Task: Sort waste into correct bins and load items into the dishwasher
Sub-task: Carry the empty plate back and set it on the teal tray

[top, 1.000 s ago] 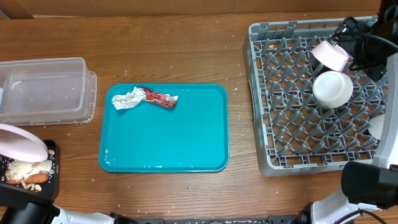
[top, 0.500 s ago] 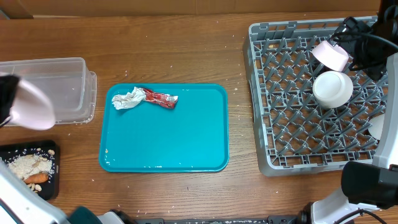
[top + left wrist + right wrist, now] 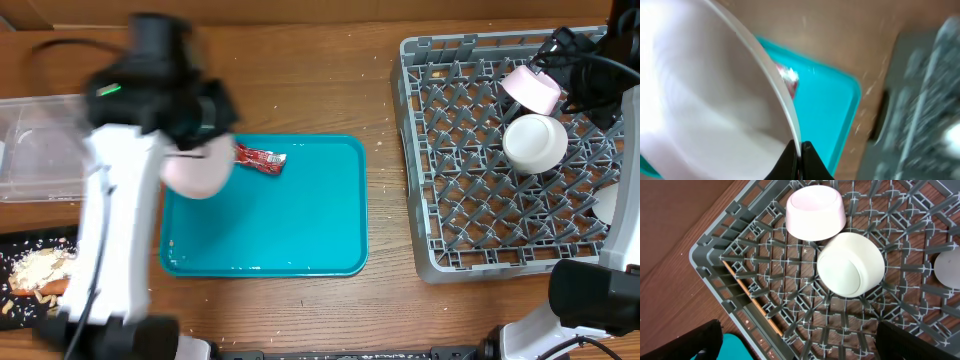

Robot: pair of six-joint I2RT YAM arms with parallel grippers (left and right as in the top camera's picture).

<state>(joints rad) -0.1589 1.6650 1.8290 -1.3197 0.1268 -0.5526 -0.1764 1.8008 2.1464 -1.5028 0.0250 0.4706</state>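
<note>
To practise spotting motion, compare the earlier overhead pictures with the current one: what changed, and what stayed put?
The left gripper, shut on the pink plate, carried it from the view's lower-left corner up and rightward over the teal tray, hiding the crumpled white paper. The red wrapper, dish rack, pink bowl and white cup stayed put.

You've got one pink bowl, one pink plate (blurred), one white bowl, one teal tray, one dish rack, one red wrapper, one clear container.
</note>
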